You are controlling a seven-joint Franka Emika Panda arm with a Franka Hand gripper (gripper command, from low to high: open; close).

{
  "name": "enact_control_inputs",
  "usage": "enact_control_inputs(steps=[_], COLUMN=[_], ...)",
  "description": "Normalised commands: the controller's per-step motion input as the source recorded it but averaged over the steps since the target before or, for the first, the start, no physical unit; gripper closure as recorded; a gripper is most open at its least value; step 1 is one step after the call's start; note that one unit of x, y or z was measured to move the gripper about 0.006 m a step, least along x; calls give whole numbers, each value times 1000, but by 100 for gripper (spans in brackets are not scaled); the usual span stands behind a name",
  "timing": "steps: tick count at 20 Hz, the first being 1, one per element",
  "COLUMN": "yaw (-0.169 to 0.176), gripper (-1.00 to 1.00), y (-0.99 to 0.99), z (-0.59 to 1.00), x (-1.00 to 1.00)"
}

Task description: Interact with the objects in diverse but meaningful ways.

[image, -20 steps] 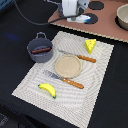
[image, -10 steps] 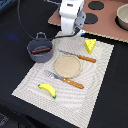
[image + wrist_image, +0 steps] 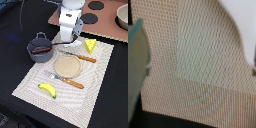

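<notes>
One gripper [image 3: 70,40] hovers above the placemat [image 3: 100,70] beside the pot [image 3: 40,50]; its fingers are about half open.

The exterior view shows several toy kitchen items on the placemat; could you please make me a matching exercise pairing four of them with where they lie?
Things:
1. banana
2. cheese wedge
3. pot
4. plate

Places:
A. middle of the placemat, between the fork and knife
B. far corner of the mat, toward the exterior view's right
C. near edge of the mat, toward the exterior view's left
D. far left edge of the mat, holding a dark brown bar

Pairs: 1-C, 2-B, 3-D, 4-A
</notes>
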Motion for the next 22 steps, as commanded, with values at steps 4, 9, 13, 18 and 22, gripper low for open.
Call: enact_control_inputs(steps=[4,9,13,18,22], yaw=[-35,-43,-33,-23,-24], gripper=[-100,-100,-100,-100,-100], y=[140,37,-148,-365,-373], z=[1000,667,69,0,104], x=[-78,-144,-424,-612,-714])
